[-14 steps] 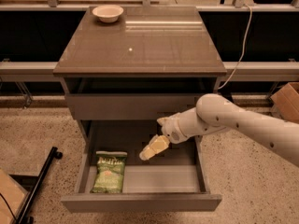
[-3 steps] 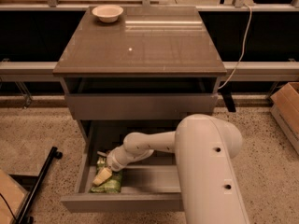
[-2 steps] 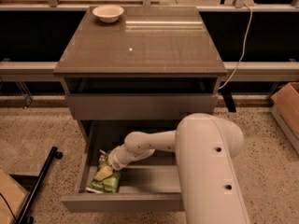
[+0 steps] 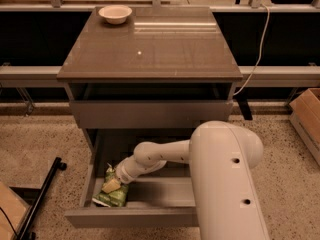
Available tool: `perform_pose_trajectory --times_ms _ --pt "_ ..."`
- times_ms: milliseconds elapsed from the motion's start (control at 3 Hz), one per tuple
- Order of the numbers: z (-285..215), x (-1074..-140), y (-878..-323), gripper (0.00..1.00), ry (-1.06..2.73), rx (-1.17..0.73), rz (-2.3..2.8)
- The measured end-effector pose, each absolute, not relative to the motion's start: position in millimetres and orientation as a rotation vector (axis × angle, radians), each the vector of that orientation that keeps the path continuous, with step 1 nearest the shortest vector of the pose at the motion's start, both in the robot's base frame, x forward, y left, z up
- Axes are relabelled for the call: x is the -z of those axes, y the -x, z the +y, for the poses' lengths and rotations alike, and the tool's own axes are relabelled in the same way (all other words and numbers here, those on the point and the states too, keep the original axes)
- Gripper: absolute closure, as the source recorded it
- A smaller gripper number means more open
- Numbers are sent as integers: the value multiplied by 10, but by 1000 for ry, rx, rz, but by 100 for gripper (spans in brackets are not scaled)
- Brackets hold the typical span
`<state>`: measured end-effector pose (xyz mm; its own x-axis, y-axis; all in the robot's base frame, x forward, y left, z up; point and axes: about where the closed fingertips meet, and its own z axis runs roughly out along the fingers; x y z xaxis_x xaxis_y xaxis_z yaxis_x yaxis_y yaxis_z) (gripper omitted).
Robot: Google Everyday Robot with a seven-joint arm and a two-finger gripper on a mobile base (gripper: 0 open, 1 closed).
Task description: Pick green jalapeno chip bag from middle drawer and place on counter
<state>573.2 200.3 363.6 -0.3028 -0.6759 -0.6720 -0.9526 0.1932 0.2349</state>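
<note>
The green jalapeno chip bag [image 4: 116,197] lies crumpled and tilted at the front left of the open middle drawer [image 4: 165,191]. My gripper [image 4: 112,185] reaches down into the drawer from the right. Its pale fingers are closed on the upper part of the bag, and a bit of green foil sticks up behind them. The bag still rests on the drawer floor. The counter [image 4: 160,49], the cabinet's glossy grey-brown top, is above. My large white arm covers the right side of the drawer.
A small white bowl [image 4: 115,13] stands at the counter's back left corner. The shut upper drawer front [image 4: 150,115] overhangs the open drawer. A black stand leg [image 4: 42,194] lies on the floor to the left, and a cardboard box [image 4: 306,116] sits at right.
The gripper came down from above the drawer's middle to the bag at the left. Over the last second it stayed on the bag, which is now tilted and bunched.
</note>
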Motion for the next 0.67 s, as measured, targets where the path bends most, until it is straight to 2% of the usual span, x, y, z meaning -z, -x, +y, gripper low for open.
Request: perform_pose_trajectory --times_ms 333,667 --pt "2003 -3643 -5732 100 1521 -884 2054" --pt "2003 -3645 -5732 100 1521 -884 2054"
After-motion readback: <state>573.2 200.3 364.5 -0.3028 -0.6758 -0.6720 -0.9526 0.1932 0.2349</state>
